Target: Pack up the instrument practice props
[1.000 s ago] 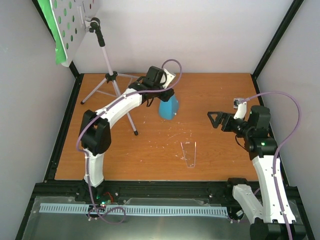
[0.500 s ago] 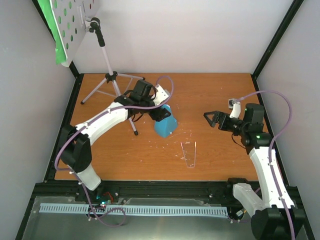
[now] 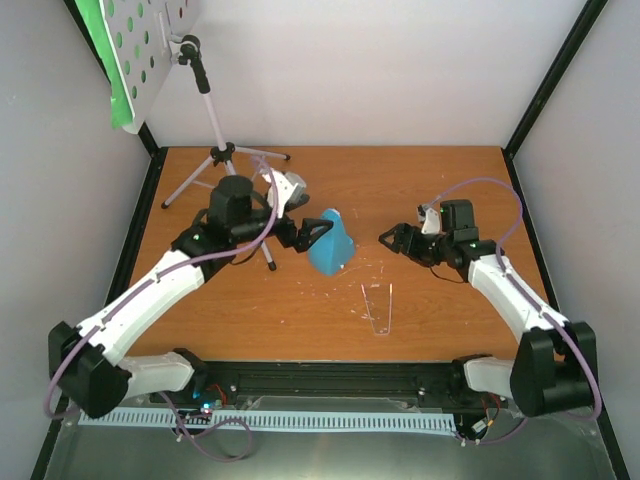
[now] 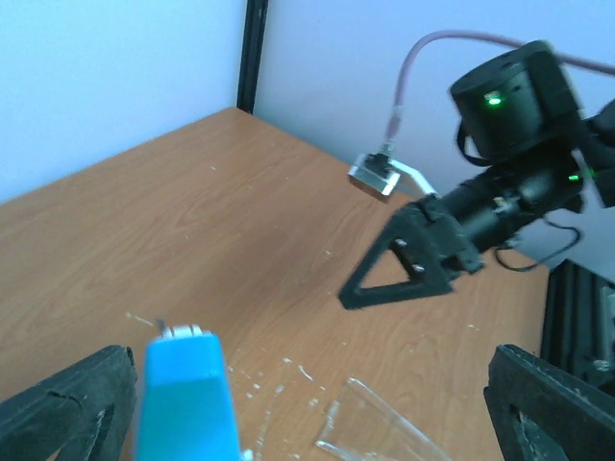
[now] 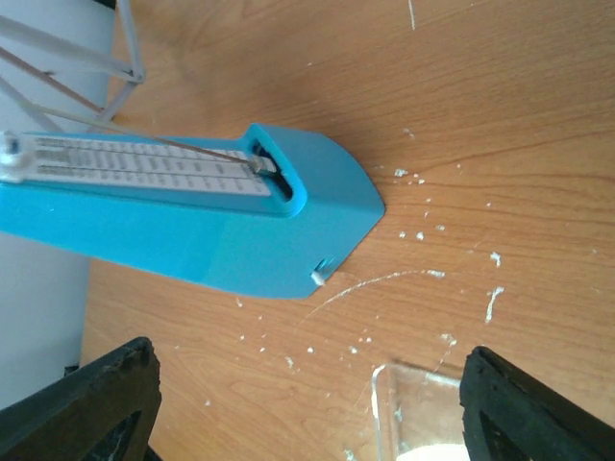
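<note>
The blue pyramid metronome (image 3: 331,245) stands near the table's middle, its scale face uncovered. The silver tripod music stand (image 3: 223,153) stands upright at the far-left corner. A green page (image 3: 98,35) shows through its grey perforated tray (image 3: 150,50).

The blue metronome (image 4: 184,399) stands between the left pincer's (image 4: 307,389) wide-spread fingers (image 4: 67,408) (close beside one), apparently touching neither.

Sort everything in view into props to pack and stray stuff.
To pack: metronome, its clear plastic cover, music stand, green sheet on it.
Stray: white flecks.
</note>
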You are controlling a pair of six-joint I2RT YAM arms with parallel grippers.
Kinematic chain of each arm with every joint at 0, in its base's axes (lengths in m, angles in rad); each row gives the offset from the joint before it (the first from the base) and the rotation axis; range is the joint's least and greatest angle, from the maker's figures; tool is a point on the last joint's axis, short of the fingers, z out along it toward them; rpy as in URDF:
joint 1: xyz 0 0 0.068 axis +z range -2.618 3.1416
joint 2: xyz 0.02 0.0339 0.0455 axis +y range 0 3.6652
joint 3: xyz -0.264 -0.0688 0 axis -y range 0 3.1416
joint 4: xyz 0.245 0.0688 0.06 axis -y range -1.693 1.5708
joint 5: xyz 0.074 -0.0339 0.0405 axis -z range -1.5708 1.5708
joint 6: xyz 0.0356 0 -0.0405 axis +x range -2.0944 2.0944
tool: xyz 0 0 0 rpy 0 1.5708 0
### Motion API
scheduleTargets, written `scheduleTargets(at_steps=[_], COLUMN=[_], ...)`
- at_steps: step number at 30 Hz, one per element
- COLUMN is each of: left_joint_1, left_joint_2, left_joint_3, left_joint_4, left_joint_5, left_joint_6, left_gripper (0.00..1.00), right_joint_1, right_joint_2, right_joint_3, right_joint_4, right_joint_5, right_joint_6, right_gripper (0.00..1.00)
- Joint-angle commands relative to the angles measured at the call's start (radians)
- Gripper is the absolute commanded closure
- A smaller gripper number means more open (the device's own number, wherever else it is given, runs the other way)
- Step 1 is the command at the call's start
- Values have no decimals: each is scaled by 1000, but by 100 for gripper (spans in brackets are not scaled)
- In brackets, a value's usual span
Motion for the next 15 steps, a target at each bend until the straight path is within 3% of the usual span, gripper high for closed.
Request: scheduleTargets(at_steps=[1, 8, 15], left_joint_1=[8, 23, 34], left_joint_2=[-89, -134, -113], left_joint_3=[-159, -445, -536], left_joint_4=[132, 288, 340], left_joint_5=[32, 104, 92], left_joint_6=[-256, -527, -641], left_gripper=[1, 1, 1], right_joint_1=[28, 99, 133], right_joint_2=[108, 407, 565], right_joint_3=[16, 201, 277], right_joint_4=[138, 78, 127], right_joint_5=[3, 21, 50], right_joint_6=[82, 13, -1], right_gripper=[20, 39, 54])
